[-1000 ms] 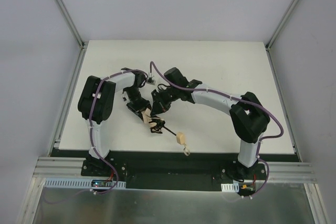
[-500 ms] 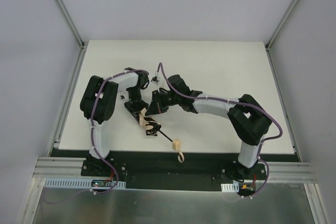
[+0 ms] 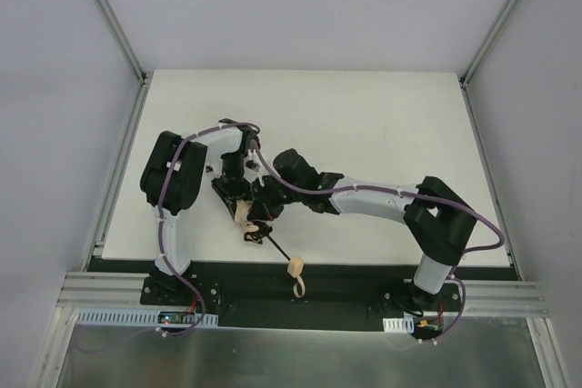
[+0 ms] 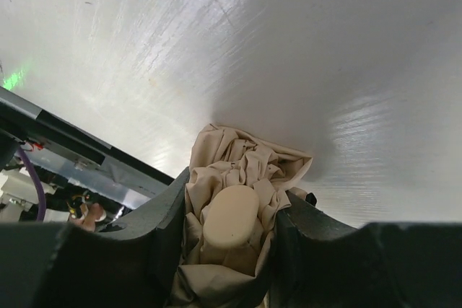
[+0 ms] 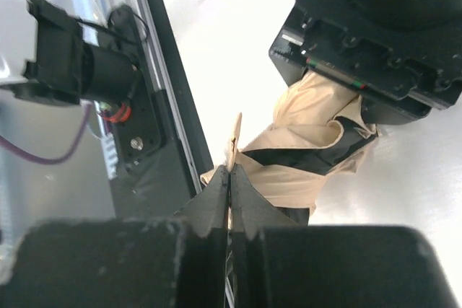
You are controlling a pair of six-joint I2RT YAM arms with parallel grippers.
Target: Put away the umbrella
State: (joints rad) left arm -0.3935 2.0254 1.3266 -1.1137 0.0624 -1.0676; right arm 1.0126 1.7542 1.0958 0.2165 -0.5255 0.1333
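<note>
The umbrella lies collapsed near the table's front edge. Its thin dark shaft runs out to the pale knob handle, which hangs over the black base rail. My left gripper grips the bunched beige canopy. In the left wrist view the fabric and a pale rounded cap fill the gap between the left gripper's jaws. My right gripper is shut, pinching a thin beige flap of the umbrella. In the top view the right gripper is right beside the left one.
The black base rail runs along the near edge of the white table, with the arm base motor just beyond it. White enclosure walls stand on the left, the right and the far side.
Both grippers have carried the umbrella toward the near edge and a little left. The handle has swung from above the table to over the base rail. Neither grip has changed.
</note>
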